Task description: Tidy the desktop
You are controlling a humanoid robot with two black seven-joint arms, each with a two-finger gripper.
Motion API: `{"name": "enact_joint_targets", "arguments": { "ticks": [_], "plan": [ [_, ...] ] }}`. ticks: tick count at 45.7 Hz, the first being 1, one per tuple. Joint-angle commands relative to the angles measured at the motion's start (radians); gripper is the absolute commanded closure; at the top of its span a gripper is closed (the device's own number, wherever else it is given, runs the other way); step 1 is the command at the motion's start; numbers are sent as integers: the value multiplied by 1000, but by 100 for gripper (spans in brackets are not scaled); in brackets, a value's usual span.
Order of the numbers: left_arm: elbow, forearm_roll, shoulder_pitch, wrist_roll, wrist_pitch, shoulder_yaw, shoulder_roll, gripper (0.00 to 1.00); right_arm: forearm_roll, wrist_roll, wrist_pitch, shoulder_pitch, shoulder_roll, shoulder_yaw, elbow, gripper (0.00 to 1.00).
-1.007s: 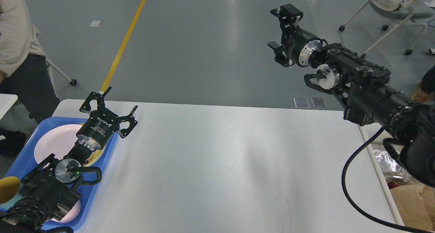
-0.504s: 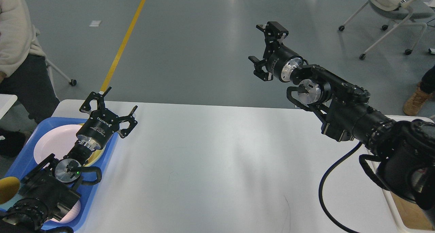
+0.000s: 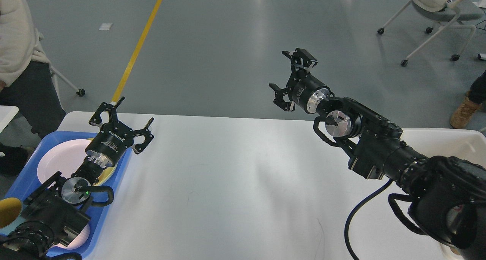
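The white desktop (image 3: 235, 184) spreads across the middle of the head view with a bare, glossy surface. My left gripper (image 3: 133, 117) hovers open over the desktop's far left corner, just past the blue tray, with nothing between its fingers. My right gripper (image 3: 290, 76) is raised above the desktop's far edge, right of centre, also open and holding nothing.
A blue tray (image 3: 117, 176) at the left edge holds pink plates (image 3: 60, 159) and a yellow dish partly hidden by my left arm. A white bin (image 3: 448, 142) stands past the desktop's right edge. A person (image 3: 19, 62) sits at the far left; wheeled chairs (image 3: 440, 13) at back right.
My right arm has swung left and down from beyond the right side toward the desktop's far edge, covering the bin's contents. The left arm has not moved.
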Motion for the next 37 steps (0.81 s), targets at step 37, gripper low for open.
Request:
{"name": "enact_joint_targets", "arguments": {
  "ticks": [37],
  "plan": [
    [0,0,0,0,0,0,-1,3,0,-6,15,-177,-104,89,31,0]
  ]
}}
